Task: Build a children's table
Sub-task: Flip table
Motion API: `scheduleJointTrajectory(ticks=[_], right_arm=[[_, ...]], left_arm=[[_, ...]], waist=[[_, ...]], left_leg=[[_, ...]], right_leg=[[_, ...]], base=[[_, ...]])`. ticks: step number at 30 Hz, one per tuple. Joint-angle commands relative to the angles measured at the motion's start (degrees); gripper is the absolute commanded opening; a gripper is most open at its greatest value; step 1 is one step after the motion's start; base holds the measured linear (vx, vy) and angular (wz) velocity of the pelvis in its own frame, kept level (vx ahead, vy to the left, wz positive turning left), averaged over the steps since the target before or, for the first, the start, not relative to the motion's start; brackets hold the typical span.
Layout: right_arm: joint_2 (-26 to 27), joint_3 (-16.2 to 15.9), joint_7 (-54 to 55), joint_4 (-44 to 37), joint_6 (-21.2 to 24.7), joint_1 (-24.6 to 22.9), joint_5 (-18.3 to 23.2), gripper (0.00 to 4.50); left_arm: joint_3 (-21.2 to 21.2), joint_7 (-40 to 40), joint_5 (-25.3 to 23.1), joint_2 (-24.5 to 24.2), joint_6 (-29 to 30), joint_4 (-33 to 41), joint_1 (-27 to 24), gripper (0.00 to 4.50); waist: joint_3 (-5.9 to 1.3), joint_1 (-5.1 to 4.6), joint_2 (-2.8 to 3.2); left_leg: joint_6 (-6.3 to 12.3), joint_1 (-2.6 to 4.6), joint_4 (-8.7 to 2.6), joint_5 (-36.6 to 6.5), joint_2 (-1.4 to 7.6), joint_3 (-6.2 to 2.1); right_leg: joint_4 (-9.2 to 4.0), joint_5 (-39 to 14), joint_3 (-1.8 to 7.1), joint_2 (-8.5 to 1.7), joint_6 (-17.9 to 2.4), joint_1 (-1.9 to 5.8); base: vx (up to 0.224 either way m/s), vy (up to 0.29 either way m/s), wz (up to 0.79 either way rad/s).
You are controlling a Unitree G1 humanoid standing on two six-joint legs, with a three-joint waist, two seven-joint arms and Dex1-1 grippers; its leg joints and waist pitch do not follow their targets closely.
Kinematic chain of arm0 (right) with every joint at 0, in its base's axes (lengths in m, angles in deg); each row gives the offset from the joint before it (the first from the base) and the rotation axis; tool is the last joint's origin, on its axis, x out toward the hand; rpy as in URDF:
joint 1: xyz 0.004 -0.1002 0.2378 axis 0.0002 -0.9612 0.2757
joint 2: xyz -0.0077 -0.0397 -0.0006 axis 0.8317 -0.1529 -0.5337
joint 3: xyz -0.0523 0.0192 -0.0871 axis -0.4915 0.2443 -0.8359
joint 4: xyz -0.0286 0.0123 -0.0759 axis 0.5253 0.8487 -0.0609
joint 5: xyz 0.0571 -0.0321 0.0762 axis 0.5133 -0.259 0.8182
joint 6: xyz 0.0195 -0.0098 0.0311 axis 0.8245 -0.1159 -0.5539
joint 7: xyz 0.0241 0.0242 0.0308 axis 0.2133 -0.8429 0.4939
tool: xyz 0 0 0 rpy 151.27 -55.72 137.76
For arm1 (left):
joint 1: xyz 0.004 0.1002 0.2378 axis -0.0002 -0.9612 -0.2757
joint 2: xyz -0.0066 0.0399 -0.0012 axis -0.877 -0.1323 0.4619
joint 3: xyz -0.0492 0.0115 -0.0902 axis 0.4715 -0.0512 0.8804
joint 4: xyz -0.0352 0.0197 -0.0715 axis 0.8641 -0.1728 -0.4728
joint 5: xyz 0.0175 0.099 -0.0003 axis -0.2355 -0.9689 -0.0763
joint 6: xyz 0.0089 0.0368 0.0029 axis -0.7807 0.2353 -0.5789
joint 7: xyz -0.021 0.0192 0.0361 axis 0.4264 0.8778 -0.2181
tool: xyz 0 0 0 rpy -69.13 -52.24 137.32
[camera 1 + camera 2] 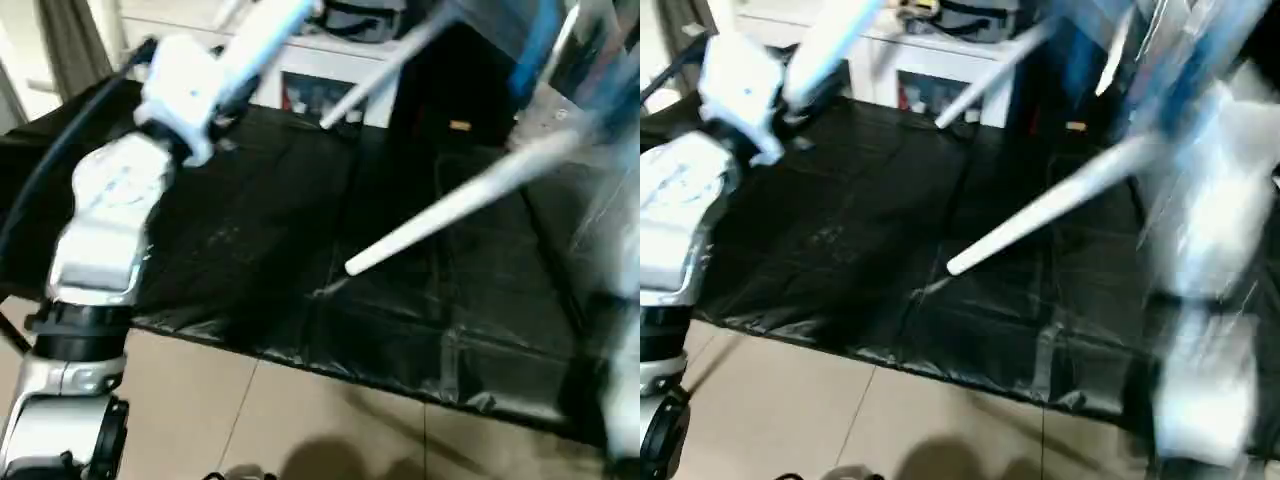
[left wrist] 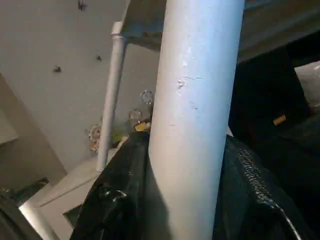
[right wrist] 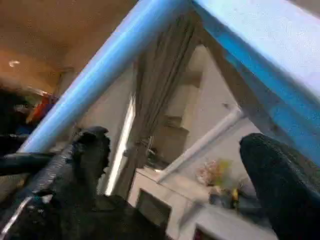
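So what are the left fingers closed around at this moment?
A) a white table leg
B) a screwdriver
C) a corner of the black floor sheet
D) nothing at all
A: the left wrist view shows the black fingers on either side of a white table leg, clamped against it.

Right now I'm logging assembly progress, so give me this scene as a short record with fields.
table: children's table lifted above the black mat, legs fitted and pointing out
left hand: left hand shut on a leg
right hand: right hand open, fingers apart beside the table's edge
background: white cabinet behind the mat
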Motion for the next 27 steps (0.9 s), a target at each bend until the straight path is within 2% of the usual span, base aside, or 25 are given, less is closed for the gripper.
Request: scheduleJointTrajectory(ticks=[1,3,5,6,7,8,9,10,11,12,13,14,15,16,17,18,19,20,21,22,23,24,25,26,27], right_arm=[[1.18,-0.20,3.72,-3.61,1.79,-3.87,1.00,4.50],[2.56,-0.31,5.71,-5.35,3.61,-7.40,1.29,4.50],[4.74,0.18,8.42,-5.96,3.96,-11.58,0.39,4.50],[5.55,0.46,9.57,-5.94,3.90,-13.12,-0.21,4.50],[6.40,1.03,11.55,-5.45,5.47,-14.70,-0.24,4.50],[6.83,1.38,12.86,-5.23,6.74,-15.59,-0.11,4.50],[6.98,1.51,14.77,-3.78,6.79,-16.72,-2.15,4.50],[7.37,1.69,15.91,-3.12,7.35,-17.89,-2.42,4.50],[7.45,1.71,16.16,-3.01,7.45,-18.20,-2.47,4.50],[7.78,1.92,18.10,-2.26,7.23,-19.28,-3.43,4.50],[7.89,2.02,19.14,-2.04,7.05,-19.62,-3.84,4.50],[8.07,2.38,20.17,-1.42,6.89,-19.84,-3.83,4.50],[8.17,2.59,20.81,-1.19,6.94,-19.79,-3.84,4.50],[8.23,2.69,21.22,-1.10,6.96,-19.76,-3.91,4.50],[8.24,2.70,21.27,-1.09,6.96,-19.76,-3.91,4.50],[7.65,3.57,22.88,2.05,6.22,-17.43,-4.61,4.50],[7.65,3.57,22.88,2.05,6.22,-17.43,-4.61,4.50],[6.85,3.91,22.81,5.73,5.67,-14.44,-4.80,4.50],[6.62,3.86,22.43,6.74,5.64,-13.58,-4.69,4.50],[6.32,3.85,21.41,9.24,5.43,-11.71,-4.23,4.50],[6.19,3.86,20.89,10.49,5.33,-10.80,-4.00,4.50],[6.02,3.83,19.86,12.82,5.31,-9.20,-3.55,4.50],[5.97,3.76,18.49,14.67,5.33,-7.94,-2.95,4.50],[5.95,3.67,17.84,15.38,5.27,-7.48,-2.80,4.50],[5.85,3.29,15.81,18.00,4.94,-5.84,-2.57,4.50]], left_arm=[[-0.59,1.03,2.02,0.70,1.07,-2.72,-2.38,1.67],[-0.37,1.79,2.51,0.73,0.65,-2.20,-2.99,1.65],[-0.46,2.71,2.42,0.39,0.05,-1.97,-3.77,1.63],[-0.50,3.01,2.32,0.23,-0.16,-1.91,-4.08,1.63],[-0.45,3.26,2.37,0.14,-0.26,-1.87,-4.32,1.61],[-0.38,3.37,2.43,0.10,-0.27,-1.79,-4.47,1.60],[-0.30,3.43,2.53,0.11,-0.34,-1.70,-4.48,1.59],[-0.27,3.44,2.67,0.08,-0.42,-1.65,-4.47,1.59],[-0.27,3.43,2.71,0.07,-0.42,-1.62,-4.45,1.59],[-0.33,3.49,2.81,-0.05,-0.64,-1.58,-4.41,1.57],[-0.38,3.54,2.83,-0.13,-0.78,-1.58,-4.42,1.56],[-0.54,4.05,2.94,-0.36,-1.07,-1.51,-4.51,1.56],[-0.57,4.29,2.96,-0.48,-1.29,-1.44,-4.65,1.56],[-0.58,4.39,2.96,-0.54,-1.42,-1.40,-4.74,1.56],[-0.58,4.41,2.96,-0.55,-1.43,-1.39,-4.75,1.56],[-0.57,5.03,3.03,-0.78,-1.75,-1.25,-5.08,1.56],[-0.57,5.03,3.03,-0.78,-1.75,-1.25,-5.08,1.56],[-0.39,5.35,3.00,-0.83,-1.84,-1.17,-5.29,1.56],[-0.34,5.38,2.98,-0.83,-1.88,-1.22,-5.30,1.55],[-0.26,5.45,3.00,-0.91,-1.93,-1.25,-5.33,1.55],[-0.23,5.49,3.01,-0.95,-1.97,-1.28,-5.34,1.55],[-0.23,5.52,3.02,-0.98,-2.08,-1.39,-5.35,1.54],[-0.22,5.59,3.04,-1.02,-2.16,-1.44,-5.38,1.54],[-0.23,5.63,3.06,-1.05,-2.21,-1.45,-5.40,1.54],[-0.27,5.72,3.11,-1.15,-2.37,-1.50,-5.45,1.54]], waist=[[-2.82,-0.13,0.27],[-2.90,-0.40,0.65],[-2.81,-0.69,1.25],[-2.76,-0.69,1.32],[-2.76,-0.48,1.46],[-2.76,-0.52,1.10],[-2.68,-0.35,1.11],[-2.61,-0.42,0.80],[-2.54,-0.38,0.77],[-2.38,-0.53,0.42],[-2.37,-0.61,0.51],[-2.30,-0.95,0.69],[-2.25,-1.07,1.48],[-2.05,0.88,2.02],[-2.45,2.88,1.37],[-3.24,1.92,-1.01],[-4.05,1.13,-3.52],[-4.18,2.63,-3.12],[-3.86,3.49,-2.06],[-3.91,3.72,-0.40],[-4.15,3.04,0.18],[-4.88,1.91,0.54],[-5.14,1.63,0.38],[-5.18,1.72,0.20],[-5.14,2.38,-0.29]], left_leg=[[-5.14,2.96,-5.35,-32.10,6.98,-4.78],[-5.17,3.15,-5.70,-34.07,7.24,-5.04],[-7.33,2.75,-7.26,-41.32,8.14,-5.58],[-7.86,2.27,-7.85,-42.66,8.27,-5.67],[-8.88,2.10,-8.53,-44.95,8.20,-5.35],[-9.12,1.99,-8.57,-44.89,8.03,-5.30],[-9.35,2.38,-7.98,-44.15,7.50,-5.18],[-8.86,3.13,-6.66,-41.89,7.01,-5.05],[-8.38,3.49,-6.08,-40.44,6.86,-5.06],[-7.22,3.80,-5.23,-38.11,6.74,-5.09],[-6.92,3.68,-5.14,-37.43,6.73,-5.12],[-6.89,3.12,-5.79,-38.62,7.17,-5.42],[-7.98,0.97,-8.65,-44.13,8.51,-5.80],[-9.06,-5.16,-15.84,-52.21,10.32,-4.81],[-8.70,-6.09,-15.88,-52.12,8.77,-2.76],[-9.29,1.18,-12.15,-41.50,5.56,-0.09],[-5.90,2.25,0.81,-17.42,3.05,-3.41],[-3.51,-0.46,0.69,-6.05,2.24,-4.50],[-1.26,-2.38,-0.62,1.81,3.86,-4.70],[-1.94,-1.50,-3.90,-0.06,5.84,-4.50],[-2.94,-0.88,-5.33,-5.14,7.11,-4.73],[-3.99,-0.24,-6.53,-10.45,8.65,-5.64],[-3.58,-0.12,-6.62,-10.70,8.50,-5.52],[-2.40,-0.59,-6.36,-9.03,7.82,-4.71],[0.38,-1.50,-5.55,-5.29,6.84,-3.55]], right_leg=[[-7.08,-36.07,3.88,-8.65,-2.72,-0.86],[-7.06,-37.01,2.82,-7.81,-1.09,-0.64],[-5.67,-32.80,2.12,-6.89,-0.96,-0.28],[-5.15,-31.72,2.28,-6.77,-1.13,0.03],[-4.27,-31.01,2.56,-6.52,-1.88,-0.13],[-4.18,-31.06,2.81,-6.63,-2.19,-0.13],[-4.77,-33.77,3.00,-7.31,-2.32,-0.56],[-6.19,-38.09,2.74,-8.05,-1.39,-1.14],[-6.93,-39.97,2.57,-8.45,-0.86,-1.30],[-8.16,-43.24,1.88,-8.88,0.39,-1.41],[-8.37,-44.00,1.52,-8.77,1.01,-1.24],[-8.07,-43.57,0.68,-8.14,1.93,-0.65],[-4.82,-38.17,0.44,-6.42,1.46,1.06],[8.24,-21.85,2.04,-2.88,-0.62,5.21],[9.62,-14.54,2.08,-1.51,-0.85,4.66],[4.50,-21.74,5.05,-3.33,-1.88,-2.30],[-4.61,-38.51,8.76,-12.56,-2.86,-3.05],[-4.51,-37.95,10.28,-11.82,-1.97,-0.62],[-3.78,-32.33,9.42,-11.88,-3.30,0.75],[-2.48,-26.35,6.83,-7.99,-5.76,-0.12],[-1.08,-21.97,6.13,-5.96,-6.38,-0.76],[0.96,-11.44,5.81,-4.98,-7.39,-0.57],[1.24,-6.30,5.79,-5.32,-8.55,-0.39],[1.11,0.81,6.02,-6.34,-10.70,0.13],[0.61,5.60,6.37,-7.36,-12.12,1.12]], base=[[0.000,0.000,0.00],[0.000,0.000,0.00],[0.000,0.000,0.00],[0.000,0.000,0.00],[0.000,0.000,0.00],[0.000,0.000,0.00],[0.000,0.000,0.00],[0.000,0.000,0.00],[0.000,0.000,0.00],[0.000,0.000,0.00],[0.000,0.000,0.00],[0.000,0.000,0.00],[0.000,0.000,0.00],[-0.052,-0.013,0.11],[-0.052,-0.013,0.11],[0.040,-0.072,0.21],[0.114,-0.106,-0.01],[0.114,-0.106,-0.01],[0.072,-0.079,-0.17],[0.065,-0.037,-0.04],[0.065,-0.037,-0.04],[0.000,0.000,0.00],[0.000,0.000,0.00],[0.000,0.000,0.00],[0.000,0.000,0.00]])
